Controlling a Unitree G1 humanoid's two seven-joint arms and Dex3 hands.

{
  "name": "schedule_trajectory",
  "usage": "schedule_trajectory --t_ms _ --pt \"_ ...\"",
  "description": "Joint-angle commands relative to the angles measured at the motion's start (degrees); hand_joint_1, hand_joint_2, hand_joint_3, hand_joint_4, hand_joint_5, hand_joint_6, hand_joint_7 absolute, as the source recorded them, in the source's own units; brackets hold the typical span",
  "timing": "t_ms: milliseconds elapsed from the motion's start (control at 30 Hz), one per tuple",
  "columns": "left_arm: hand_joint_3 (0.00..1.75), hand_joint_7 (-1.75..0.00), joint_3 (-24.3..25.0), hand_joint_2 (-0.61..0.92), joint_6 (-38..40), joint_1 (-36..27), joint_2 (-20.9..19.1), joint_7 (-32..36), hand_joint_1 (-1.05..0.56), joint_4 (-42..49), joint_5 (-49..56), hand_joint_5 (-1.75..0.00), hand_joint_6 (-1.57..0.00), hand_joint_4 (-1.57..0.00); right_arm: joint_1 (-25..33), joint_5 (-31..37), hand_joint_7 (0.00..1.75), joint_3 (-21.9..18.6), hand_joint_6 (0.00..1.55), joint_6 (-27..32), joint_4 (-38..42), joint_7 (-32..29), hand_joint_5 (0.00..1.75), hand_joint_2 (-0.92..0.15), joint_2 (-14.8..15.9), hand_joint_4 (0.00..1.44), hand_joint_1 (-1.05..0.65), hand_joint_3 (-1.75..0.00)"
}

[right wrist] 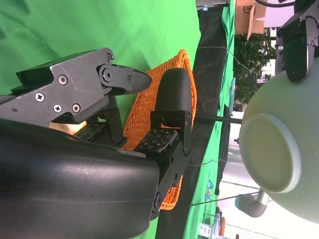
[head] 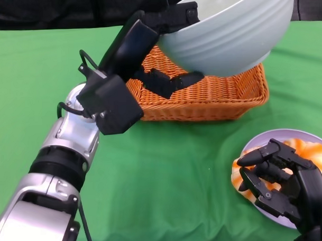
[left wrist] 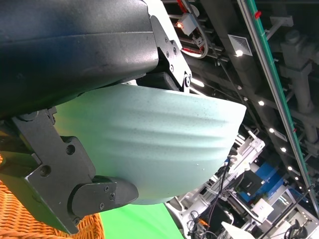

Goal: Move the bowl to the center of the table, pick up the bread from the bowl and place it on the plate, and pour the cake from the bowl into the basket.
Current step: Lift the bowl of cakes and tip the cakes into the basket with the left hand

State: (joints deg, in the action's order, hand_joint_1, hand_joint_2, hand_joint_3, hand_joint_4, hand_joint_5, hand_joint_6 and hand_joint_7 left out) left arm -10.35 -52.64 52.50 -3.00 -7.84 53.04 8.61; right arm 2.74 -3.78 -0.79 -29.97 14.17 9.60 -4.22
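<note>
From the head view, the left robot hand grips the pale bowl by its rim, lifted above the wicker basket, while the right robot hand rests half-curled, holding nothing, over the bread on the plate. The right wrist view shows the bowl's base raised beyond the basket. In the left wrist view, fingers clamp the bowl wall; the cake is hidden, and with the bowl off-centre it may spill onto the green desk
</note>
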Motion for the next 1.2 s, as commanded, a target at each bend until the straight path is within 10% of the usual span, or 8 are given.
schedule_trajectory --t_ms 33,467,800,1200 --pt "1.00 -1.32 1.3 0.63 0.7 2.3 0.8 -0.2 -0.07 0.2 -0.7 -1.56 -0.74 -0.72 -0.1 -0.7 1.17 0.1 0.69 -0.9 0.6 0.1 1.50 -0.79 0.3 0.79 -0.12 -0.49" --pt "0.84 -1.34 7.1 0.76 17.4 0.2 8.2 -9.8 -0.07 -5.7 -13.7 -1.69 -0.75 -0.74 -0.8 -0.3 1.19 0.5 0.66 -2.6 3.0 0.3 1.52 -0.79 0.4 0.75 -0.12 -0.48" --pt "1.23 -1.45 11.9 0.52 33.0 -1.1 12.2 -15.2 -0.12 -11.0 -23.6 -1.68 -0.72 -0.75 -1.6 -0.4 1.17 0.7 0.67 -4.8 5.3 0.6 1.53 -0.81 0.7 0.73 -0.13 -0.46" --pt "1.12 -1.37 16.5 0.62 56.7 -3.6 14.1 -12.7 -0.09 -21.4 -32.1 -1.58 -0.78 -0.77 -1.4 -0.5 1.18 0.7 0.67 -5.3 5.6 0.9 1.53 -0.81 1.0 0.74 -0.13 -0.46"
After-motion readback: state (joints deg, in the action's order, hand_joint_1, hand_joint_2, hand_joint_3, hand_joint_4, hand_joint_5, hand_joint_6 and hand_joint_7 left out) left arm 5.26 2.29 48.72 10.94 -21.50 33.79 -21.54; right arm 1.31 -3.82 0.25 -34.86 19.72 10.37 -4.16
